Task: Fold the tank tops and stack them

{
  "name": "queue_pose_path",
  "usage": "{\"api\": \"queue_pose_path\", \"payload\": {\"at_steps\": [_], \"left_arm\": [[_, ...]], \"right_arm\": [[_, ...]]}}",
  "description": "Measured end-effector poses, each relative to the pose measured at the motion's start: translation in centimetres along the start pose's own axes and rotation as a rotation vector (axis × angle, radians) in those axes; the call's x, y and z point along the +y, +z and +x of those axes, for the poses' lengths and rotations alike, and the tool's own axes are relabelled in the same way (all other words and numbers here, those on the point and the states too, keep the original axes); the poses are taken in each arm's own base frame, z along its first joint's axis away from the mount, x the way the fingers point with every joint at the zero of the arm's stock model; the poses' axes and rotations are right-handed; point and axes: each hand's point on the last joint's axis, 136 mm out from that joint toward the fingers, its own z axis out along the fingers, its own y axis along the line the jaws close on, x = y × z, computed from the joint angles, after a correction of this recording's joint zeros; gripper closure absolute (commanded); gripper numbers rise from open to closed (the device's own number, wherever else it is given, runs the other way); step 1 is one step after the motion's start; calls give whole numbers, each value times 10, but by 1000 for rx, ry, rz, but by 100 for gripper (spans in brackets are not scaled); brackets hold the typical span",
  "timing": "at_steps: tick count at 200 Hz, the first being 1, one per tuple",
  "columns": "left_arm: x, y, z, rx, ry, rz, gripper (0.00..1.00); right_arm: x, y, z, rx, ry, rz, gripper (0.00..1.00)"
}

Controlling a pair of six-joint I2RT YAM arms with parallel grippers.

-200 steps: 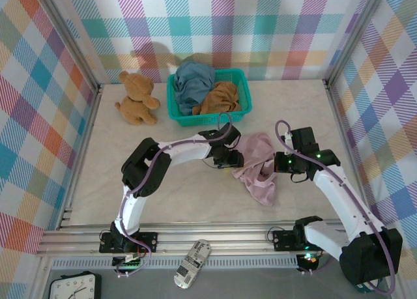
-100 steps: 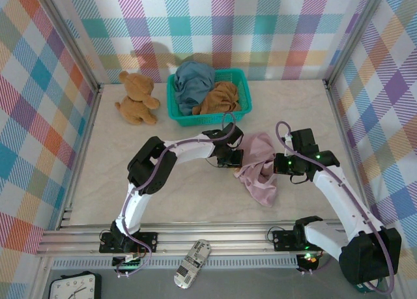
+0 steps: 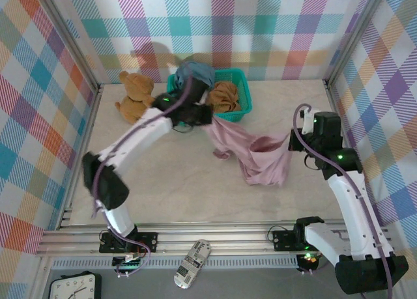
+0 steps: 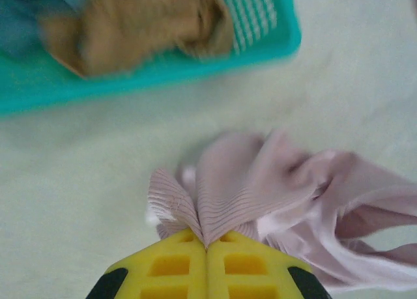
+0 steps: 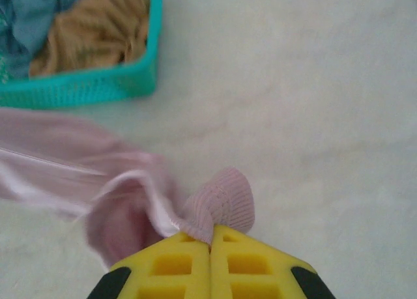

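Note:
A dusty pink tank top (image 3: 251,150) hangs stretched between my two grippers above the table. My left gripper (image 3: 207,118) is shut on its left end, in front of the basket; the ribbed pink cloth (image 4: 221,198) fans out from between the yellow fingers. My right gripper (image 3: 294,144) is shut on the right end, a fold of pink cloth (image 5: 218,204) pinched at the fingertips. The slate blue tank top (image 3: 193,73) and the ochre brown tank top (image 3: 225,96) lie crumpled in the teal basket (image 3: 242,110).
A brown teddy bear (image 3: 133,97) sits left of the basket by the back wall. Checkered walls close in the left, back and right sides. A remote (image 3: 193,264) and a clock (image 3: 73,287) lie below the table's front rail.
The left gripper has shut on the pink top and lifted back and left toward the basket. The right gripper has moved right and up, so the cloth now hangs stretched between them.

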Motion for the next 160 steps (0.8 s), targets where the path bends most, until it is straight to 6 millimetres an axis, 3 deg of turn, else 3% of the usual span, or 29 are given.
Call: {"api": "queue_pose_path", "payload": {"at_steps": [21,40,70,95,126,145,160], "left_arm": [[26,-74,-34,-162,-12,-59,100],[46,-119,-46,-253,-11,-123,100],[81,-168,-41,-327,-18,-236,100],[103,-199,-20,-357,-36,-277,100],[107,-209,14,-346,-55,-212,100],[106,-186,40,-281,-100,-152,100],[101,-153,63,-203,-158,-88,100]], "right_arm": [[2,-21,-39,-127,-110,7,100],[5,-43,-67,-231,-198,14,100],[9,-81,-88,-366,-303,30,100],[15,-107,-91,-445,-342,16,100],[19,-128,-95,-507,-376,13,100],[19,-128,-106,-508,-403,26,100],[17,-112,-118,-462,-422,37,100]]}}
